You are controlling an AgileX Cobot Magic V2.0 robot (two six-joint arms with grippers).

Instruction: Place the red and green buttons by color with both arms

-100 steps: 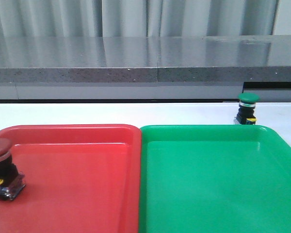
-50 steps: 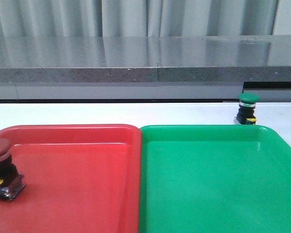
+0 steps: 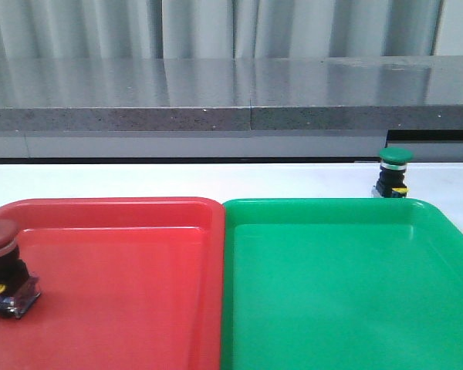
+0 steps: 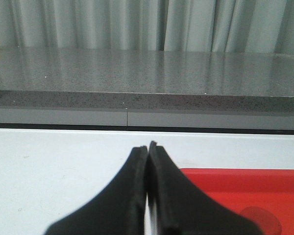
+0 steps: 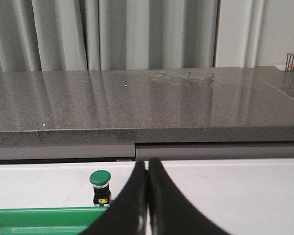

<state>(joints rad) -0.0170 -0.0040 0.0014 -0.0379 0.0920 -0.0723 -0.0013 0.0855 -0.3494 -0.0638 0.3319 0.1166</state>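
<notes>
The red button stands upright inside the red tray, at its left edge. Its cap also shows in the left wrist view, beside the fingers. The green button stands upright on the white table just behind the green tray, near its far right corner. It also shows in the right wrist view. My left gripper is shut and empty over the table beside the red tray. My right gripper is shut and empty, the green button apart from it. Neither arm shows in the front view.
A grey stone ledge runs along the back of the white table, with curtains behind. The two trays sit side by side, touching at the middle. The red tray's corner shows in the left wrist view, the green tray's rim in the right.
</notes>
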